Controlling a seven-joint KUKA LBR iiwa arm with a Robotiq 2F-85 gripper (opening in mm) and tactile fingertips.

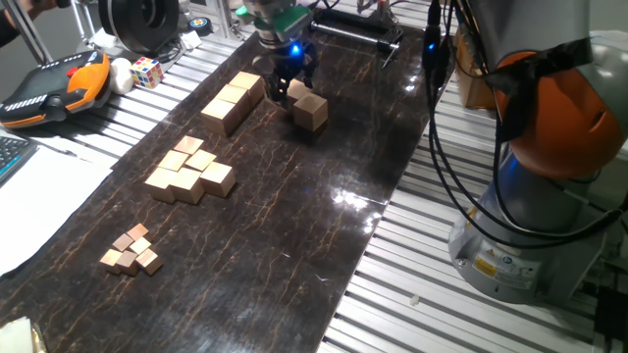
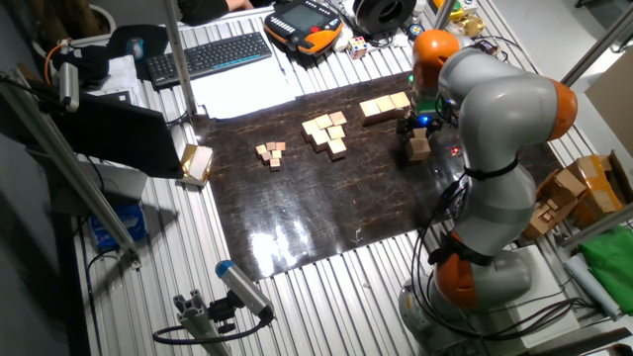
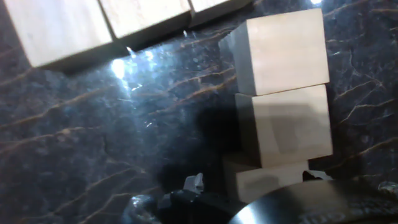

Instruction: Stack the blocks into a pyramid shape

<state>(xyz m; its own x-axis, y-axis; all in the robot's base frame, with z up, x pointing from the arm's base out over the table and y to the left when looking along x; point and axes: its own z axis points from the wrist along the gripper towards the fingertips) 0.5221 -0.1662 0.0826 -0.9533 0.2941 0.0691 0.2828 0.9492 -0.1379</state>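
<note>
Blocks: three large tan cubes (image 3: 283, 106) lie in a touching row on the dark marbled desk (image 1: 294, 226). In the hand view the row runs from about 12 o'clock down to 6 o'clock, right of frame centre. Its long axis heads straight toward the end effector (image 1: 287, 80). The nearest cube (image 3: 264, 180) is partly hidden under the tool's own body at the lower edge.

From one fixed view only two of these cubes separate clearly. One sits free at roughly 4 o'clock from the tool (image 1: 312, 110); another is tucked between or just beside the fingers.

A second row of large cubes (image 1: 232, 102) lies well apart, at about 8 o'clock from the tool. No stepped stack exists yet, as far as I can see.

End effector: low over the desk, fingers pointing down, blue light lit. The fingers are spread, not pinching the nearest cube.

Judgement: the coming move turns on that nearest cube and whether it lies squarely between the fingers.

Arm (image 2: 504, 129): bent sharply over the far end of the desk, wrist vertical.

Elsewhere: a cluster of medium cubes (image 1: 189, 171) and a cluster of tiny cubes (image 1: 130, 249), both untouched.
</note>
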